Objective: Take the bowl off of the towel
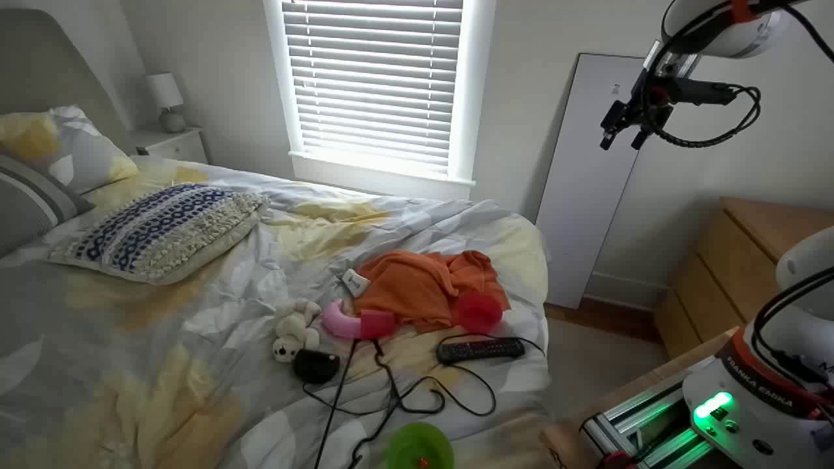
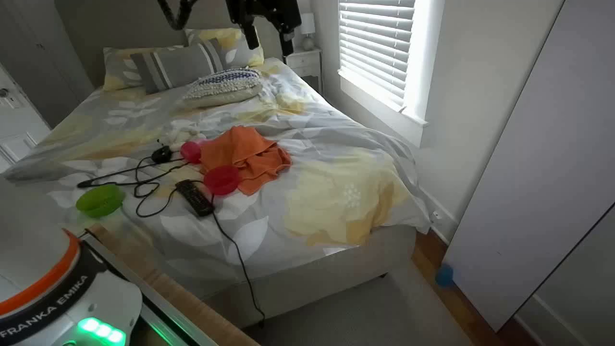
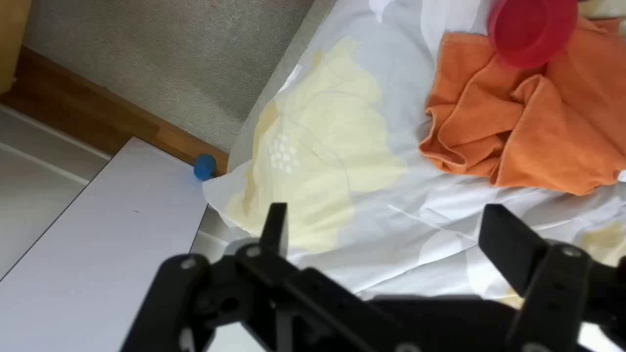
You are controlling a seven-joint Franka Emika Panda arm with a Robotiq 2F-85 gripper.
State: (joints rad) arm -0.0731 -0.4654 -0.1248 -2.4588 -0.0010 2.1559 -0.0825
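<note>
At the near right corner of the orange towel [image 1: 407, 283], as an exterior view shows it, sits the red bowl [image 1: 479, 312], overlapping the towel's edge, with the remote control [image 1: 481, 350] on its near side. The gripper [image 1: 623, 142] is raised well above the bed [image 1: 228, 352], its fingers [image 3: 506, 244] set wide apart and nothing held between them. In both exterior views the bowl lies below and left of the fingers; in the wrist view, beyond them to the right. Its outline appears round, so no long axis should govern the grasp. Not established: whether its mouth faces up, and whether it bears wholly on the towel. Its far side is cut off in the wrist view; a pinkish-red item [image 1: 378, 324] at the towel's near left corner is indistinct.
</note>
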